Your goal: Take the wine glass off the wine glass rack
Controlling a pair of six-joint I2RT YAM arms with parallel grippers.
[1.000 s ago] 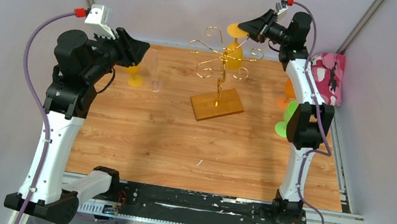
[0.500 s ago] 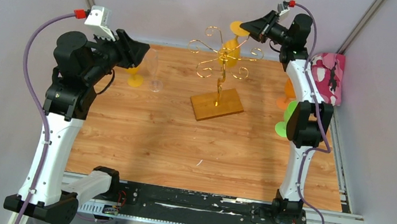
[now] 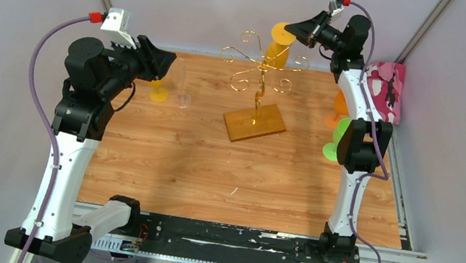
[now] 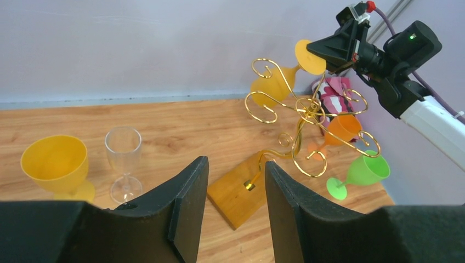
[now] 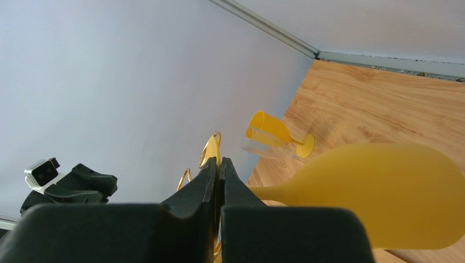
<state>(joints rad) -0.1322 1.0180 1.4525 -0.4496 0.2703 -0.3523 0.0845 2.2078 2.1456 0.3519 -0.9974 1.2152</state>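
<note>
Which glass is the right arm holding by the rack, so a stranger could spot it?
Find the gold wire rack on its wooden base. At its top is the yellow wine glass, tilted, its foot pinched by the right gripper. The other yellow glass stands on the table.

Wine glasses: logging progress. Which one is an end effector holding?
The tilted yellow glass at the rack's top, foot pinched in the right end effector. The other yellow glass and the clear, orange and green ones rest on the table.
</note>
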